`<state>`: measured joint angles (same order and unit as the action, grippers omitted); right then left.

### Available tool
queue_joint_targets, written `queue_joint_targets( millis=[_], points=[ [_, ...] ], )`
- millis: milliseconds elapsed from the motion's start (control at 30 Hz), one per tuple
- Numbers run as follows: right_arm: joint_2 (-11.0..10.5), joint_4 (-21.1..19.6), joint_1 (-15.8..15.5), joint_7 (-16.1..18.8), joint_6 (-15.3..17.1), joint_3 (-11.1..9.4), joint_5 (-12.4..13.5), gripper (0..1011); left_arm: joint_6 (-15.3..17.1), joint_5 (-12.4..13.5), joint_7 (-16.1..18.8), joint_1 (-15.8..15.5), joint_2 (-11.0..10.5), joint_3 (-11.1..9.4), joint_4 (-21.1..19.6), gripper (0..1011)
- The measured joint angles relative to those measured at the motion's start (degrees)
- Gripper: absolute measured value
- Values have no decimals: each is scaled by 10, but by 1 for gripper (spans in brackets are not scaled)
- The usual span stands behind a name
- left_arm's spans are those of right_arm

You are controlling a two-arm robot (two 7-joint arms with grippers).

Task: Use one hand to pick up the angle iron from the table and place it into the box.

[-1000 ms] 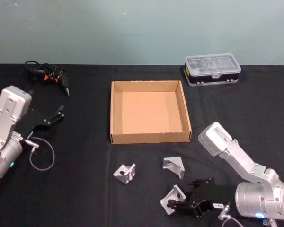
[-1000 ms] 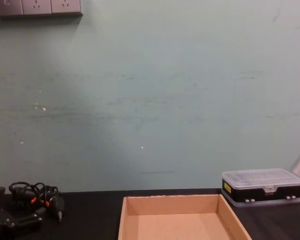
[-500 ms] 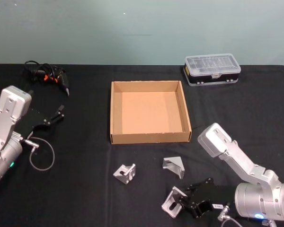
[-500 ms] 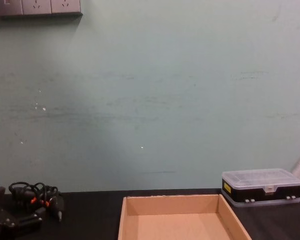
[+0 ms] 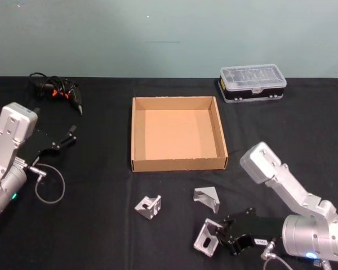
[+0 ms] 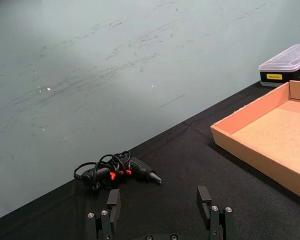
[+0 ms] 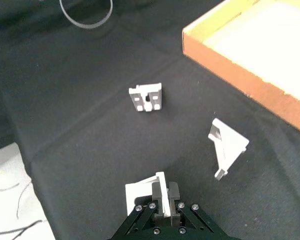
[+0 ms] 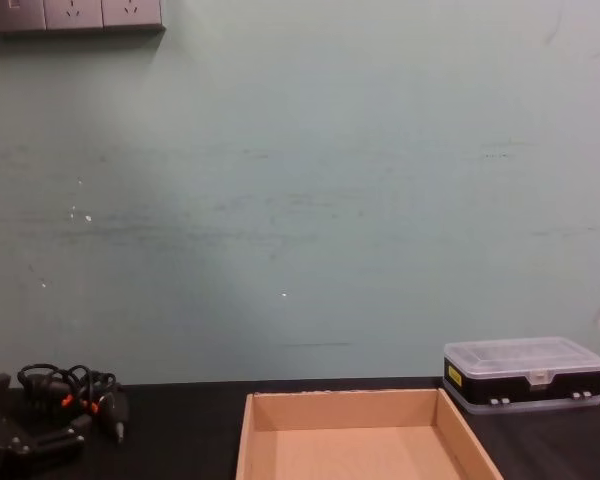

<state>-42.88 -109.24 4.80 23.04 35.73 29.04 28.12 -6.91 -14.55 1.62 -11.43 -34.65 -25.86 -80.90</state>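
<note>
Since a moment ago your right arm has swung its elbow a bit to the right, and your right claw [image 5: 221, 235] has closed in on the angle iron [image 5: 206, 241]. Now the black fingers [image 7: 158, 193] pinch it tight. It is shiny grey metal, bent like an L, with small holes. One wing stands up between the fingers and the other wing sticks out to your left. It is low at the near edge of the dull black table [image 5: 101, 225], in front of the box [image 5: 177, 163]; you cannot tell if it is off the table. The box is plain tan card with thin walls. Two more metal corners [image 5: 149, 206] [image 5: 207, 198] lie between it and the box. Your left claw [image 5: 67, 136] is spread wide, far off, near a black tool wrapped in cord [image 5: 59, 90]. A clear-lidded case [image 5: 252, 82] sits behind the box.
</note>
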Motion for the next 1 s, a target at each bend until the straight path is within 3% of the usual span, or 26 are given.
queue_joint_targets(
  millis=[267, 400, 733, 1000],
  points=[
    [9, -26, -9, -20, -14, -40, 25, 75, 0, 0, 0, 0, 0, 0, 0, 1000],
    [16, -38, -5, -40, -30, -53, 22, 75, 0, 0, 0, 0, 0, 0, 0, 1000],
    [52, -43, 23, -96, -79, -52, -54, 75, 0, 0, 0, 0, 0, 0, 0, 1000],
    [94, 4, 67, -122, -96, -32, -111, 75, 0, 0, 0, 0, 0, 0, 0, 1000]
  ],
)
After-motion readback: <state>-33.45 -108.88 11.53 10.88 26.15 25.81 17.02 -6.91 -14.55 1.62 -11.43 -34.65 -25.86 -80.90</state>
